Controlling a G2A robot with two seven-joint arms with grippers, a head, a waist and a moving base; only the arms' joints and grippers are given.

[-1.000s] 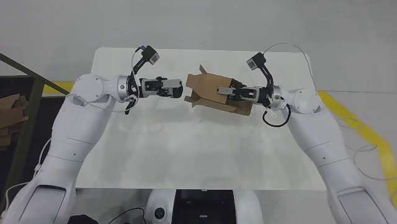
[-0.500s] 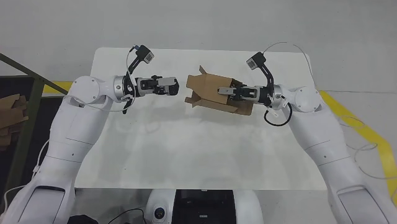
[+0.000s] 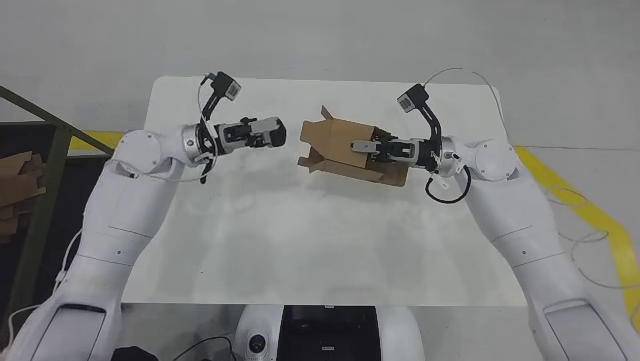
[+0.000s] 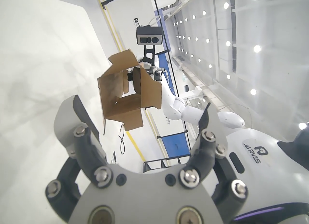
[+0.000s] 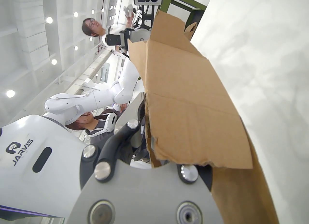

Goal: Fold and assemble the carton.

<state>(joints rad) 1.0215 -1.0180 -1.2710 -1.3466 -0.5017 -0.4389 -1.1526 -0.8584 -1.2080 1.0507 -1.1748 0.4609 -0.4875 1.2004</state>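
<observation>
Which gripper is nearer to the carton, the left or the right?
Right. The right gripper grips a wall of the carton; the open left gripper hangs apart, facing its open end.

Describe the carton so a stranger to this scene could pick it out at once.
Over the white table, toward its far middle, is the carton. It is a brown cardboard box with flaps splayed open, held by the right gripper; everything around it is white or grey.
</observation>
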